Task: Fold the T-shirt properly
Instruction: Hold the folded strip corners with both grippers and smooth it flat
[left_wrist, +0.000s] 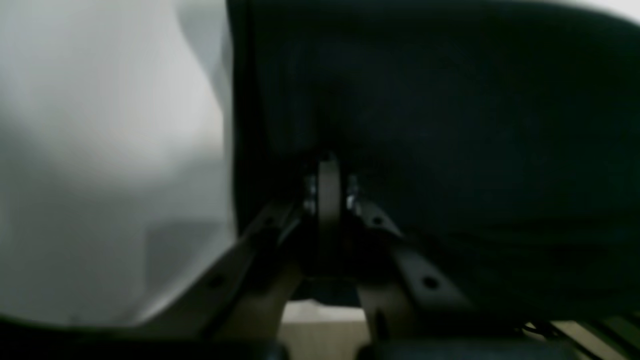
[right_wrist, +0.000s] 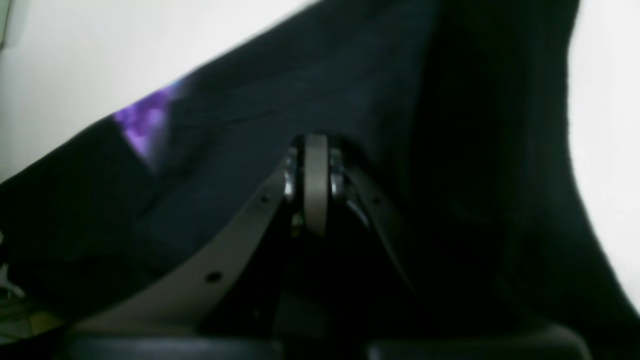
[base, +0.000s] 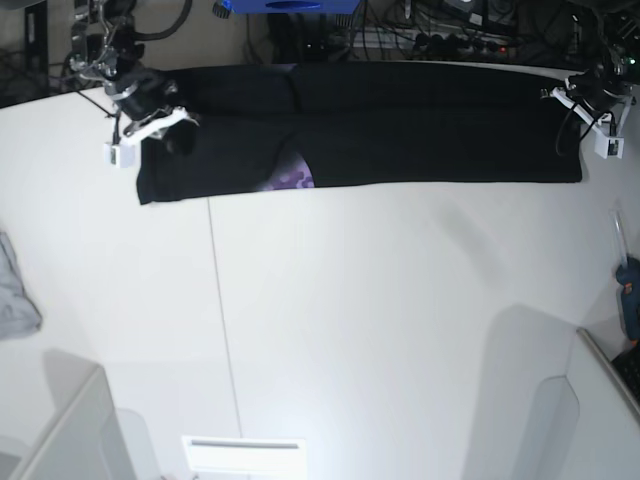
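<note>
T-shirt (base: 420, 140): black, stretched in a long band along the far edge of the white table (base: 380, 320), reaching from far left to far right.
Purple patch (base: 292, 178): shows at the band's near edge, left of centre (print pattern too small to make out).
Writing/labels: nothing readable on shirt, arms or table.
Left gripper (left_wrist: 329, 192): jaws pressed together, empty, above black shirt fabric, at the band's right end in the base view.
Right gripper (right_wrist: 316, 172): jaws pinched closed, empty, above the shirt, at the band's left end; purple patch (right_wrist: 145, 120) some way right of it.
Grey cloth (base: 15, 290): crumpled at the table's left edge, well apart from the shirt.
</note>
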